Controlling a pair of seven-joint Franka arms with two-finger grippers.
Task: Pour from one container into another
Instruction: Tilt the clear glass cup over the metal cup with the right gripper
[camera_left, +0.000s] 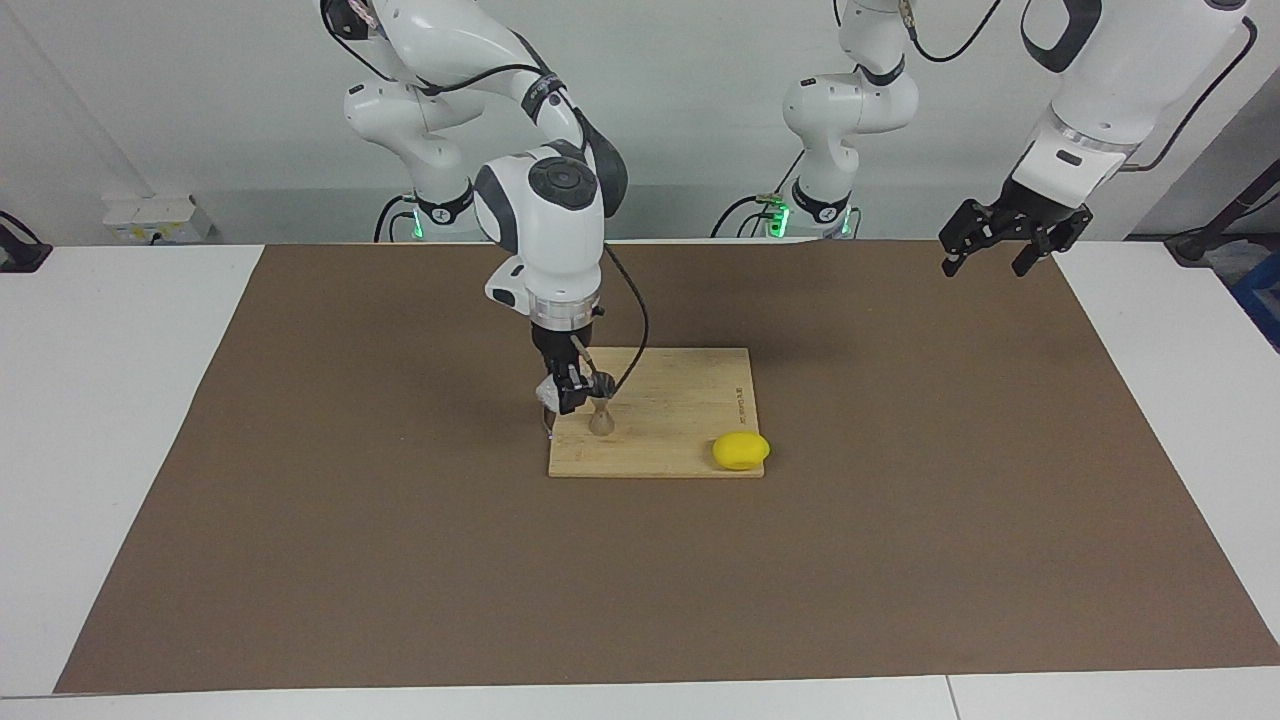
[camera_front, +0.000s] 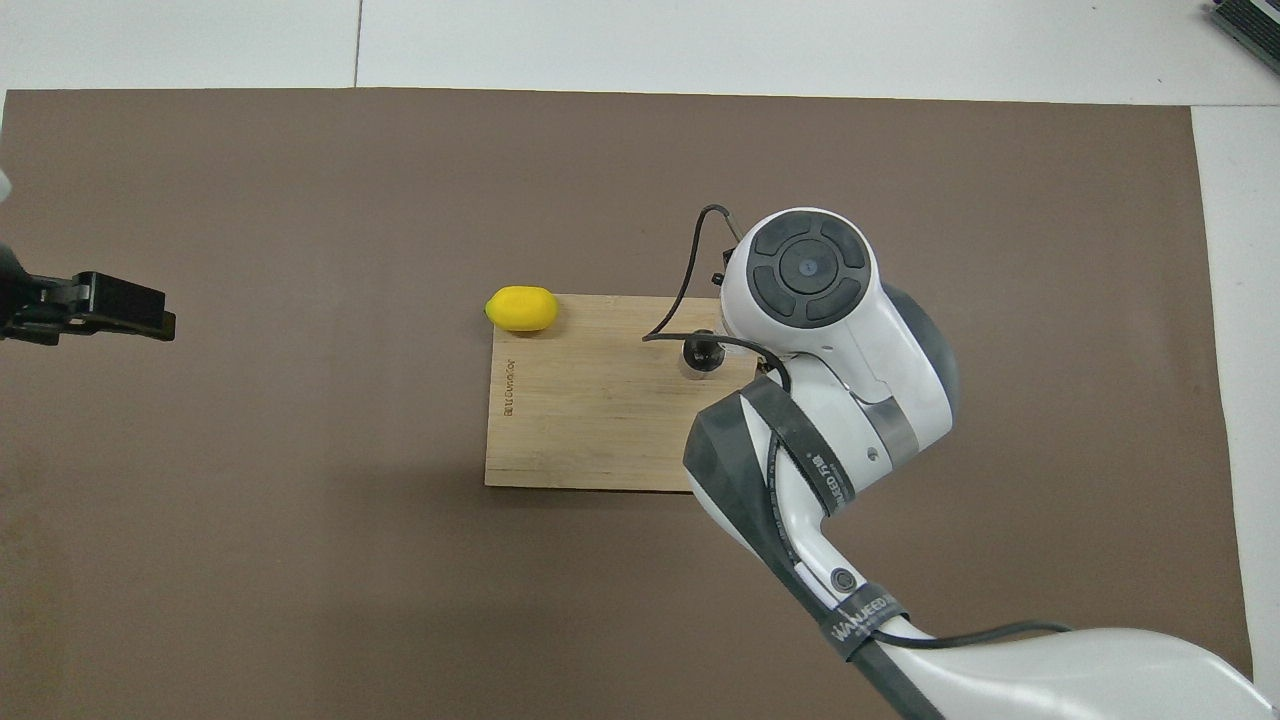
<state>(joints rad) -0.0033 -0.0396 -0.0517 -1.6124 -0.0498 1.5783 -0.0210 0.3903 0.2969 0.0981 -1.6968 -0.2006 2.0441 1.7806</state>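
My right gripper (camera_left: 563, 398) hangs low over the edge of the wooden cutting board (camera_left: 680, 400) at the right arm's end. It is shut on the small clear cup (camera_left: 546, 395), which shows as a pale shape at its fingers. The grey metal jigger (camera_left: 601, 417) stands upright on the board right beside the cup. In the overhead view the jigger's open top (camera_front: 700, 354) shows at the edge of the right arm, which hides the cup and the gripper. My left gripper (camera_left: 988, 262) waits open and empty, high over the mat at the left arm's end (camera_front: 160, 318).
A yellow lemon (camera_left: 741, 450) lies at the board's corner farther from the robots, toward the left arm's end; it also shows in the overhead view (camera_front: 521, 308). The board (camera_front: 590, 420) lies on a brown mat (camera_left: 900, 520) that covers the white table.
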